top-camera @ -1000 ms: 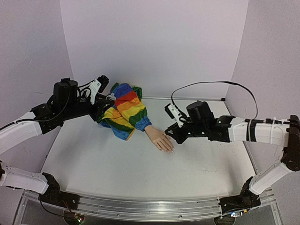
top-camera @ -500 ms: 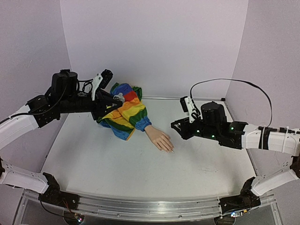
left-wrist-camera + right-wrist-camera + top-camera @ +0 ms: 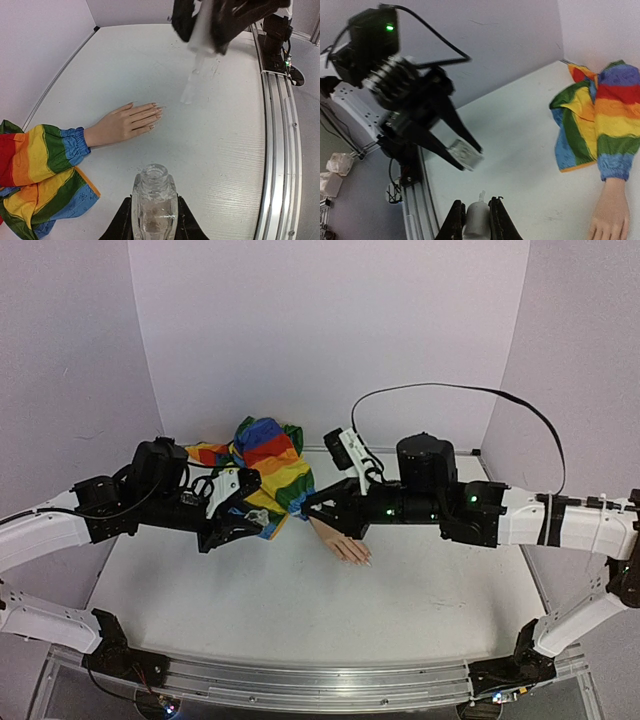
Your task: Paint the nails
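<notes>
White table (image 3: pixel 420 590): nails (image 3: pixel 362 560) near right pincer (image 3: pixel 312 508), apart

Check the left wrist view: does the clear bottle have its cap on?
No, the clear bottle shows a bare, open neck with nothing on top.

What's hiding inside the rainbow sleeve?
A peach-coloured mannequin hand pokes out of the blue cuff of the rainbow-striped cloth sleeve, flat on the white table. Whatever arm lies further inside is covered by the cloth.

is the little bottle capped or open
Open: the bottle in the left gripper shows a bare neck; the right gripper holds its cap.
</notes>
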